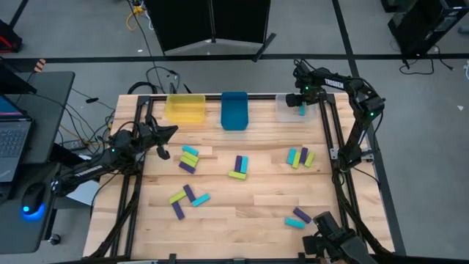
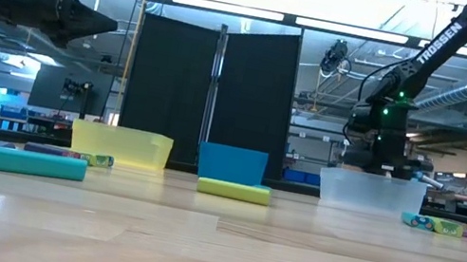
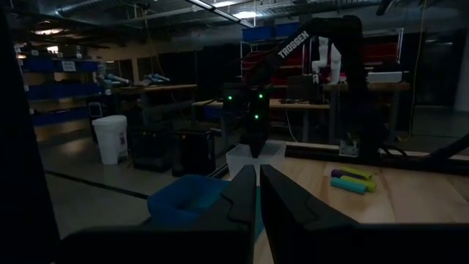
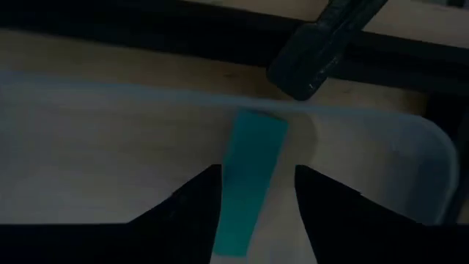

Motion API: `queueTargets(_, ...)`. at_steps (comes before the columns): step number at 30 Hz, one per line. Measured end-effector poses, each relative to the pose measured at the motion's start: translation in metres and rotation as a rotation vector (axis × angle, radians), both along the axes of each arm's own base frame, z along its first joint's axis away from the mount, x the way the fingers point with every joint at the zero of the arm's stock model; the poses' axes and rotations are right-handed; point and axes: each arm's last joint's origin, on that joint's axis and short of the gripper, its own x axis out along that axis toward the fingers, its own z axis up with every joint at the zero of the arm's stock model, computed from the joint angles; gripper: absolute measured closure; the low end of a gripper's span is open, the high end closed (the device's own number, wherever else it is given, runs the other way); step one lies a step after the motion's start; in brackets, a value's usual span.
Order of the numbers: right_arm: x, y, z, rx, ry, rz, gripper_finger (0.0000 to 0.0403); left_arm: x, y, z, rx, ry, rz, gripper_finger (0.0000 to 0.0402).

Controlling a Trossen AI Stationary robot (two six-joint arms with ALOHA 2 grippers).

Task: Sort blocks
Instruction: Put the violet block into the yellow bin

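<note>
Small purple, lime and cyan blocks lie in loose clusters on the wooden table (image 1: 242,213): one cluster (image 1: 189,158) at the left, one (image 1: 238,167) in the middle, one (image 1: 300,157) at the right and others (image 1: 187,198) nearer the front. My right gripper (image 4: 256,172) points down into the clear bin (image 1: 287,110) at the far right. Its fingers stand apart, with a cyan block (image 4: 253,169) between them. My left gripper (image 3: 259,176) is shut on nothing. It waits raised over the table's left side (image 1: 174,130). My right gripper comes at the cyan block from above, its fingers along the block's two long sides. A strip of bin floor shows between the block and one finger (image 4: 322,205). I cannot tell whether the other finger (image 4: 198,205) touches the block.
A yellow bin (image 1: 185,108) and a blue bin (image 1: 234,110) stand beside the clear bin along the far edge. A black frame rail (image 1: 220,96) runs behind them. Two blocks (image 1: 297,218) lie near the front right. A laptop and cables (image 1: 15,139) sit off the table's left.
</note>
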Motion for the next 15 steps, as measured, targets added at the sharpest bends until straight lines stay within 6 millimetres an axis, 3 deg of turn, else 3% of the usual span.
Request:
queueTargets(4,0.001,0.012,0.022,-0.015,0.004,0.087,0.0243,0.0,0.0,0.0,0.0,0.0,0.0,0.0371)
queueTargets(8,0.008,0.033,0.054,-0.082,-0.017,0.189,0.0293,0.0,-0.001,0.0,0.003,0.001,-0.022,0.0371)
queueTargets(15,0.046,0.081,0.101,-0.271,-0.116,0.447,0.0392,0.004,-0.001,-0.002,0.002,0.027,-0.089,0.0371)
